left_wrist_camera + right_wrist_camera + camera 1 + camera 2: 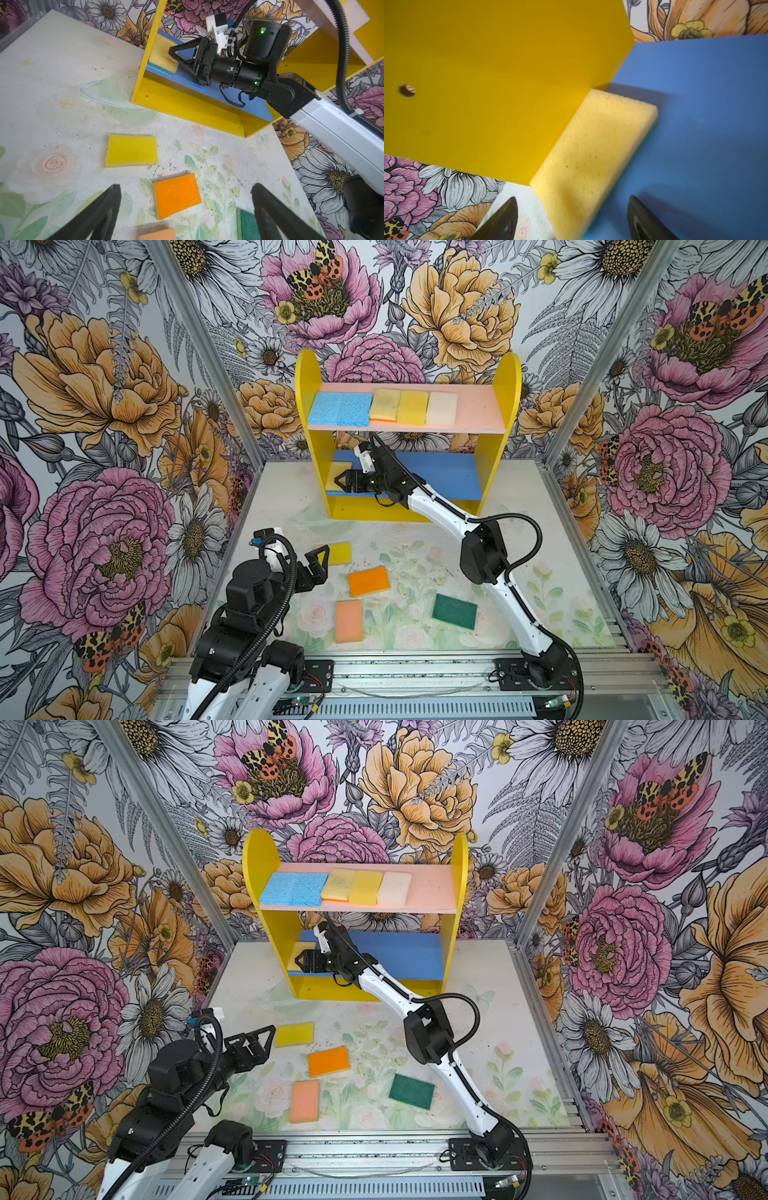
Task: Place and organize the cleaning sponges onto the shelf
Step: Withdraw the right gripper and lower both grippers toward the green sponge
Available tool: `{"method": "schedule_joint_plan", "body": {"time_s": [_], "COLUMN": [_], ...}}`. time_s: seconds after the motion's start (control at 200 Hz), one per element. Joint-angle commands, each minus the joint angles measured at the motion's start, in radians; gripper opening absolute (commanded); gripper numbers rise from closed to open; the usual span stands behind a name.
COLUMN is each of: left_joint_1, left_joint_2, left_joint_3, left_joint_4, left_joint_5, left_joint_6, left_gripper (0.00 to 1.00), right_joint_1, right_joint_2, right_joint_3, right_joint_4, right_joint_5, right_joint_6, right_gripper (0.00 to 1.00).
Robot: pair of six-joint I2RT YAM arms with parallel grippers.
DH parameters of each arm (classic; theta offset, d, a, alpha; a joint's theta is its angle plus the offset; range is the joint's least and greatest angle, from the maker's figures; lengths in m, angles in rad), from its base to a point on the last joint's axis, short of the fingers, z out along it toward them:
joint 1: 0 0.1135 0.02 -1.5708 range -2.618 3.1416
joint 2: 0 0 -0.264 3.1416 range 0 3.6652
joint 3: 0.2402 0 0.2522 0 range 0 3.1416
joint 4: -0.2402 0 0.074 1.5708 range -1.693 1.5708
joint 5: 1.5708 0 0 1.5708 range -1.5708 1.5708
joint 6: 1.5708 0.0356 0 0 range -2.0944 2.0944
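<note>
Cleaning sponges [365,887]: ten foam pads, six shelved, four loose.

1. Table [528,539], pale floral top; carries everything below.
2. Shelf [309,406], at the table's far edge: yellow side panels, pink upper board [478,406], blue lower board [449,477].
3. Right gripper [338,481], deep in the lower tier's left end. Jaws apart, straddling the near end of item 6 without clamping it; a gap shows on each side in the right wrist view.
4. Left gripper [323,560], over the table's near left, jaws spread wide, empty.
5. Upper board, one close-packed row from the left end: light blue pair [340,408], pale yellow sponge [384,405], mid-yellow sponge [412,407], cream sponge [441,408].
6. Green-backed yellow sponge [591,155], flat on the lower board, one long side against the left panel. Its long axis runs front to back, across the right gripper's reach, but a straight pull-back should clear it.
7. Loose on the table: bright yellow sponge [340,552], orange sponge [368,580], peach sponge [348,620], dark green sponge [454,611]. The first three lie far nearer the left gripper. The orange one sits dead ahead between its fingers in the left wrist view, long axis side to side in both top views, slightly tilted. The next pick probably falls to that arm.
</note>
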Motion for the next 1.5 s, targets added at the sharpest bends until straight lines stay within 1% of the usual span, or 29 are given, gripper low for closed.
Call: {"method": "schedule_joint_plan", "body": {"time_s": [0.0,0.13,0.17,0.205,0.225,0.255,0.33,0.395,0.44,0.515,0.57,0.675,0.735,0.82,0.895,0.985,1.066,1.161,1.251,1.341,1.436,1.496], "left_joint_1": [-0.01,-0.01,-0.01,-0.011,-0.011,-0.011,-0.01,-0.01,-0.014,-0.037,-0.107,-0.334,-0.449,-0.562,-0.632,-0.697,-0.737,-0.759,-0.766,-0.766,-0.764,-0.764], "left_joint_2": [0.008,0.015,0.02,0.025,0.03,0.039,0.07,0.098,0.115,0.164,0.21,0.314,0.385,0.484,0.558,0.638,0.698,0.735,0.743,0.736,0.721,0.714], "left_joint_3": [0.006,0.008,0.009,0.01,0.011,0.013,0.016,0.0,-0.024,-0.073,-0.095,-0.11,-0.117,-0.124,-0.122,-0.127,-0.126,-0.124,-0.126,-0.129,-0.14,-0.151], "left_joint_4": [-0.004,-0.003,-0.003,-0.002,-0.003,-0.001,0.003,0.019,0.044,0.078,0.1,0.14,0.192,0.269,0.314,0.39,0.443,0.484,0.504,0.506,0.506,0.506], "left_joint_5": [-0.004,0.003,0.008,0.014,0.018,0.03,0.078,0.136,0.179,0.228,0.213,0.056,0.013,-0.004,-0.012,0.0,0.013,0.009,0.011,0.009,0.007,0.007], "left_joint_6": [0.006,0.008,0.007,0.007,0.005,0.002,-0.018,-0.055,-0.09,-0.146,-0.171,-0.222,-0.257,-0.303,-0.326,-0.349,-0.368,-0.384,-0.396,-0.4,-0.403,-0.409], "left_gripper": [0.99,0.99,0.99,0.99,0.99,0.99,0.99,0.99,0.99,0.99,0.99,0.99,0.99,0.99,0.99,0.99,0.99,0.99,0.99,0.99,0.99,0.99], "right_joint_1": [-0.002,0.011,0.019,0.027,0.033,0.04,0.062,0.073,0.07,0.06,0.056,0.053,0.053,0.053,0.046,0.038,0.036,0.03,0.022,0.012,-0.003,-0.011], "right_joint_2": [-0.124,-0.239,-0.282,-0.322,-0.356,-0.4,-0.533,-0.663,-0.744,-0.864,-0.945,-1.104,-1.182,-1.284,-1.364,-1.423,-1.443,-1.445,-1.433,-1.435,-1.441,-1.444], "right_joint_3": [-0.082,-0.194,-0.247,-0.303,-0.337,-0.395,-0.557,-0.729,-0.835,-0.997,-1.105,-1.296,-1.395,-1.512,-1.615,-1.718,-1.764,-1.79,-1.799,-1.811,-1.84,-1.86], "right_joint_4": [-0.026,-0.027,-0.028,-0.027,-0.027,-0.029,-0.028,-0.029,-0.04,-0.112,-0.2,-0.351,-0.411,-0.482,-0.497,-0.493,-0.492,-0.49,-0.483,-0.459,-0.416,-0.389], "right_joint_5": [0.086,0.103,0.113,0.125,0.132,0.141,0.17,0.185,0.172,0.142,0.138,0.164,0.158,0.164,0.156,0.159,0.168,0.196,0.215,0.219,0.211,0.201], "right_joint_6": [-0.074,-0.114,-0.133,-0.147,-0.155,-0.169,-0.193,-0.19,-0.163,-0.097,-0.056,0.044,0.093,0.156,0.208,0.275,0.305,0.308,0.3,0.293,0.297,0.303], "right_gripper": [0.84,0.86,0.88,0.91,0.95,0.99,0.99,0.99,0.99,0.99,1.0,0.98,0.97,0.97,0.97,0.96,0.95,0.93,0.87,0.8,0.66,0.6]}}
